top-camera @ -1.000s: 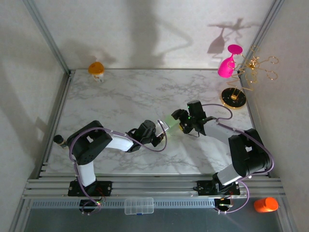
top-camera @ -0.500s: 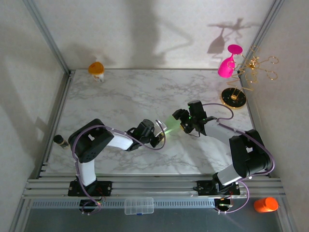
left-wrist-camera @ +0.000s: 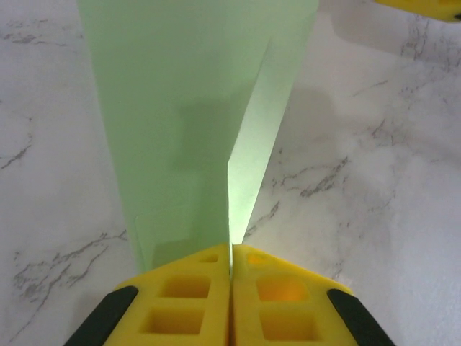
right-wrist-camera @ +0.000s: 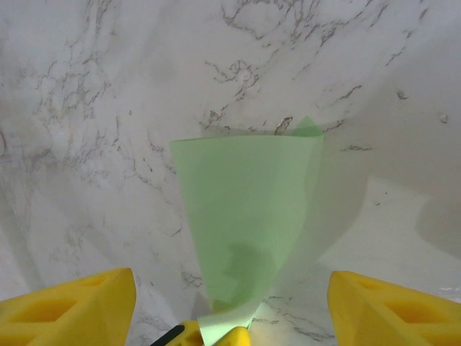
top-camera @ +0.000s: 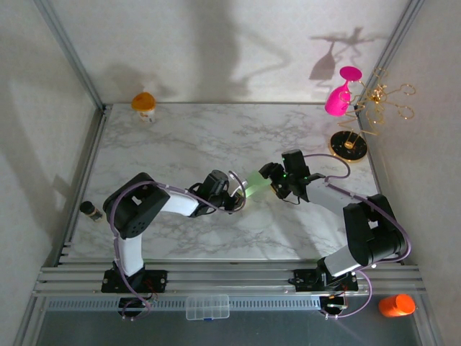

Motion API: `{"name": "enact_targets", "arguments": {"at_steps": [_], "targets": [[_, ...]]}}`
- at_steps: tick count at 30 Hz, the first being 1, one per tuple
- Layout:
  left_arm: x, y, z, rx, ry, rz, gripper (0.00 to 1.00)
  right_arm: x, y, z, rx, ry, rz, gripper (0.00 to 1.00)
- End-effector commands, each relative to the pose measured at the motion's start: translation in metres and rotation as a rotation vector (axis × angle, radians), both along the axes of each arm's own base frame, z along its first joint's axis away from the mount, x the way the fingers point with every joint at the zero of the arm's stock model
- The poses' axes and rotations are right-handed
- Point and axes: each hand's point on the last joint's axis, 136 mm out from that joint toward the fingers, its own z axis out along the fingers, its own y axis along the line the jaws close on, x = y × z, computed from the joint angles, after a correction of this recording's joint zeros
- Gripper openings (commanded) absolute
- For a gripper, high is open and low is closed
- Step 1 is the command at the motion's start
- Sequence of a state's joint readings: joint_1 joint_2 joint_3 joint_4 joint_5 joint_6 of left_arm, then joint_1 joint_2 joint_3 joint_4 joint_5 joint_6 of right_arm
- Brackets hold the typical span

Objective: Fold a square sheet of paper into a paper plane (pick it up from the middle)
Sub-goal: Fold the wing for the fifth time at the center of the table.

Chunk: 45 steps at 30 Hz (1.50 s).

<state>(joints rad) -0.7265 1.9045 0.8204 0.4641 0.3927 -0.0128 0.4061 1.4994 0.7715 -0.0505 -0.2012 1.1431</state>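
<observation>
Paper: we see the thin pale green sheet of paper (top-camera: 256, 185), folded lengthwise, held just above the middle of the white marble surface (top-camera: 180, 137).
Left gripper (left-wrist-camera: 231, 252): pressed together, pinching the sheet's left end at the crease.
Right gripper (right-wrist-camera: 234, 299): spread wide, its fingers straddling the sheet's right end.
Axis: we judge that the crease runs gripper to gripper, so the free end lies nearest the right gripper.
</observation>
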Motion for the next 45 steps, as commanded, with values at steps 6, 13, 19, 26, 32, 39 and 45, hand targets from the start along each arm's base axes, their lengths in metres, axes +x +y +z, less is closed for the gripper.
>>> {"name": "enact_targets", "arguments": {"at_steps": [6,13,19,26,32,39,45], "targets": [[-0.01,0.012,-0.025,-0.013,0.234,0.101,0.1,0.002,-0.011,0.008,-0.035,-0.035,-0.016,0.72],[-0.01,0.014,-0.021,-0.058,0.267,0.14,0.14,-0.003,-0.001,0.004,0.001,-0.073,0.055,0.7],[-0.01,0.015,-0.024,-0.078,0.301,0.163,0.15,-0.007,0.018,0.01,0.083,-0.158,0.172,0.6],[-0.01,0.015,-0.028,-0.092,0.331,0.182,0.16,-0.012,0.034,0.017,0.171,-0.255,0.275,0.54],[-0.011,0.015,-0.03,-0.09,0.341,0.186,0.18,-0.009,0.051,0.02,0.221,-0.264,0.332,0.5],[-0.01,0.017,-0.033,-0.087,0.349,0.196,0.17,-0.008,0.06,0.008,0.244,-0.23,0.347,0.46],[-0.008,0.015,-0.031,-0.096,0.352,0.195,0.21,-0.009,0.069,0.007,0.264,-0.226,0.379,0.46]]}}
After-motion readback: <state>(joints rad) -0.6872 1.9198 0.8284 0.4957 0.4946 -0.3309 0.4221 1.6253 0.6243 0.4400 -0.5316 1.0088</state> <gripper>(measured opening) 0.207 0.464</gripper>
